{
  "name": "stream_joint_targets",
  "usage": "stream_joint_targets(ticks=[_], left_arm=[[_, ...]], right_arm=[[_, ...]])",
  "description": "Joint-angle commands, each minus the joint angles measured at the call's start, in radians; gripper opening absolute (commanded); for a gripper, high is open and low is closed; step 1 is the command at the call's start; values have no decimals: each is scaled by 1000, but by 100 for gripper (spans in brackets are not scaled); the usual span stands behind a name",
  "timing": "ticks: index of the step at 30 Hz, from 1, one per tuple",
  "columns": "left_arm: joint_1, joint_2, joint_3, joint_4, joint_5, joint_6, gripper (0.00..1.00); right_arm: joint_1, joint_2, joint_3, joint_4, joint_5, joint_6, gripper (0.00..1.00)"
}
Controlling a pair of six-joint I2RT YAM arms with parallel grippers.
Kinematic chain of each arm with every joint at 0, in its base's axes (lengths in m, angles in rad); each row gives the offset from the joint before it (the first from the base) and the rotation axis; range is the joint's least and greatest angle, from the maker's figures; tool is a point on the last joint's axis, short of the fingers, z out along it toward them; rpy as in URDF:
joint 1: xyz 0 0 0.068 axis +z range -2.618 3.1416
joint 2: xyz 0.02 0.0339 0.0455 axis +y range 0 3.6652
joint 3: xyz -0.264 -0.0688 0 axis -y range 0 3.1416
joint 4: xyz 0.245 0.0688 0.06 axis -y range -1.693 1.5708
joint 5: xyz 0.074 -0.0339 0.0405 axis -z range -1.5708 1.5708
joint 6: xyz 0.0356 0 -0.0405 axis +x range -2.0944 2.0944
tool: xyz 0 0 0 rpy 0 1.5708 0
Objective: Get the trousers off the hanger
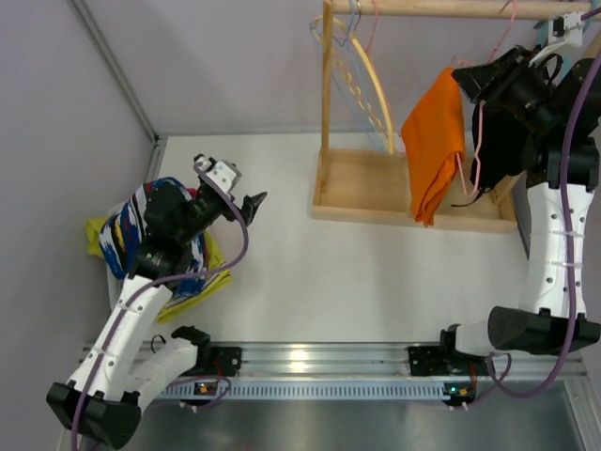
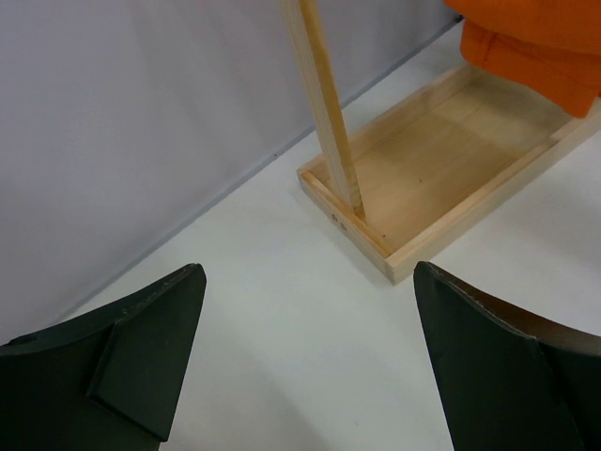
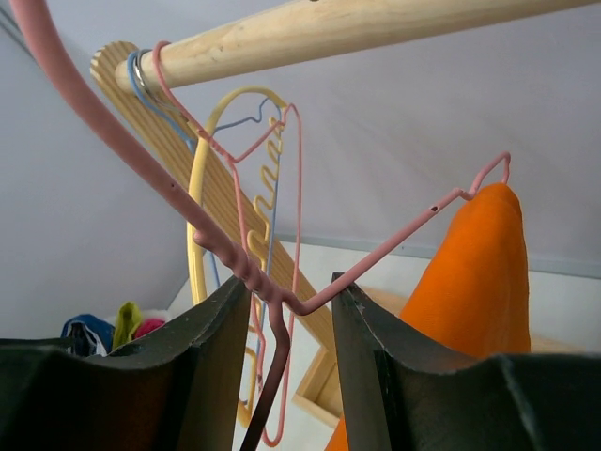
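Well, the right tool (image 3: 291,299) pinches the pink hanger (image 3: 399,246) at its twisted neck, probably to steady it, with the orange trousers (image 1: 434,150) draped on it above the wooden rack base (image 1: 362,188), far right. The left tool (image 2: 308,282) hovers spread wide over the table (image 1: 329,282), seemingly free to pull the cloth.

Robot lab cell: plain grey partitions (image 1: 216,66), aluminium rail (image 1: 319,355), white tabletop (image 1: 329,272).

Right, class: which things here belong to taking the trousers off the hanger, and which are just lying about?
Job in hand: orange trousers; pink hanger; right gripper, fingers closed on that hanger.
Lying about: spare hangers; clothes pile; left gripper, open.
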Motion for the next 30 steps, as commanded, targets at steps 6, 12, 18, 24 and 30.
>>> stream_joint_targets(ticks=[6, 12, 18, 24, 30], left_arm=[[-233, -44, -189, 218, -76, 402, 99], [-538, 10, -249, 373, -219, 409, 95], [-821, 140, -217, 530, -336, 308, 95], [-946, 335, -39, 613, -446, -3, 94], [-1031, 474, 146, 614, -546, -131, 91]], right_arm=[[10, -193, -111, 152, 50, 29, 0], [10, -300, -218, 112, 121, 90, 0], [10, -372, -310, 89, 156, 141, 0], [15, -423, -360, 82, 184, 186, 0], [19, -480, -409, 75, 234, 230, 0]])
